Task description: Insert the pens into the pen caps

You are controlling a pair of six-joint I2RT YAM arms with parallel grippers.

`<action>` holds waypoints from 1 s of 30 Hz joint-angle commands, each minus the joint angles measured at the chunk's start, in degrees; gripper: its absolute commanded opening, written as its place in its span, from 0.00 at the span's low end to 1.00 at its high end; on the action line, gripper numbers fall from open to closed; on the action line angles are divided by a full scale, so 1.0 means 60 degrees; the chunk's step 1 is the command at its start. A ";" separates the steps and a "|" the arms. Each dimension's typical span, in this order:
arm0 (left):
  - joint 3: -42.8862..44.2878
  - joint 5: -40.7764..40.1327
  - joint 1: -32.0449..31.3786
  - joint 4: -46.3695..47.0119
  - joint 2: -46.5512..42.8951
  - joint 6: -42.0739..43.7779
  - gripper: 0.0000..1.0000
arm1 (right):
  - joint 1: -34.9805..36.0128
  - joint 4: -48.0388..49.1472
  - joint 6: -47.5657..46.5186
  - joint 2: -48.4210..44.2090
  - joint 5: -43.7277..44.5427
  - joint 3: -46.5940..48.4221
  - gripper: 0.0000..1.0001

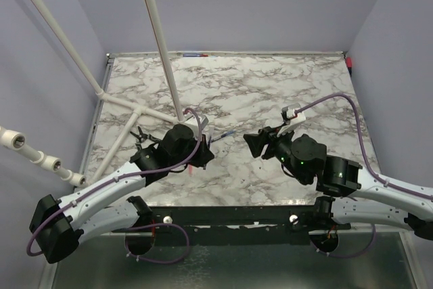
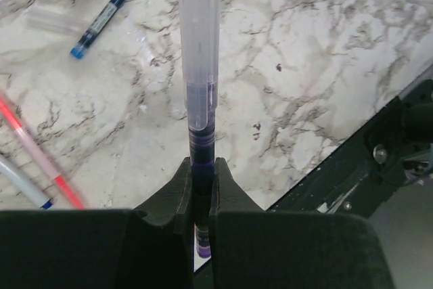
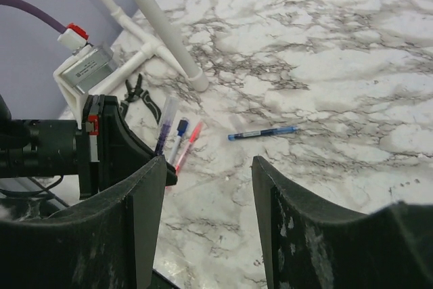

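My left gripper [image 2: 201, 167] is shut on a dark purple pen [image 2: 201, 133]. The pen sticks out ahead of the jaws, and a clear pen cap [image 2: 199, 38] covers its front half. A blue pen [image 2: 108, 11] lies on the marble farther out, and a red pen [image 2: 40, 157] and a white pen with a blue end [image 2: 20, 184] lie to the left. My right gripper [image 3: 208, 164] stands open over bare marble with nothing between its fingers. It faces the left gripper [image 3: 115, 147] and its capped pen [image 3: 166, 123], with the blue pen [image 3: 262, 132] lying beyond. In the top view the two grippers [image 1: 206, 145] [image 1: 249, 140] face each other near the table's middle front.
Long white pipes [image 1: 159, 32] slant down onto the table's left half and join at a fitting [image 3: 152, 49]. A black pliers-like tool [image 3: 142, 96] lies by the pipes. A blurred clear tube [image 2: 51, 21] lies left of the blue pen. The table's dark front edge [image 2: 379, 160] is close.
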 commanded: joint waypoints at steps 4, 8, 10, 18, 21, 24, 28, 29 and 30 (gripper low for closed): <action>0.0118 -0.1811 0.0020 -0.0574 0.1090 -0.0373 0.00 | 0.0053 -0.0988 0.0545 -0.0067 0.0745 -0.0191 0.58; 0.0158 -0.2165 0.0022 -0.0648 0.1922 -0.0459 0.00 | 0.0053 -0.1228 0.0721 0.0092 0.0622 -0.0298 0.58; 0.0216 -0.2339 0.0015 -0.0688 0.2362 -0.0422 0.00 | 0.0053 -0.1335 0.0821 0.0196 0.0564 -0.0348 0.58; 0.0643 -0.3070 0.0020 -0.0954 0.3818 -0.0380 0.00 | 0.0053 -0.1649 0.0898 0.0589 0.0271 -0.0392 0.58; 0.0717 -0.3106 0.0026 -0.0954 0.4124 -0.0394 0.00 | 0.0055 -0.1688 0.0905 0.0582 0.0203 -0.0439 0.58; 0.0723 -0.3276 0.0015 -0.0955 0.4359 -0.0387 0.00 | 0.0053 -0.1665 0.0911 0.0501 0.0075 -0.0541 0.58; 0.0767 -0.3293 0.0044 -0.0960 0.4629 -0.0439 0.02 | 0.0060 -0.1658 0.0904 0.0404 -0.0049 -0.0684 0.58; 0.0780 -0.3306 0.0057 -0.0957 0.4684 -0.0457 0.03 | 0.0058 -0.1658 0.0911 0.0371 -0.0074 -0.0720 0.58; 0.0794 -0.3284 0.0075 -0.0953 0.4736 -0.0472 0.04 | 0.0054 -0.1658 0.0917 0.0326 -0.0105 -0.0761 0.58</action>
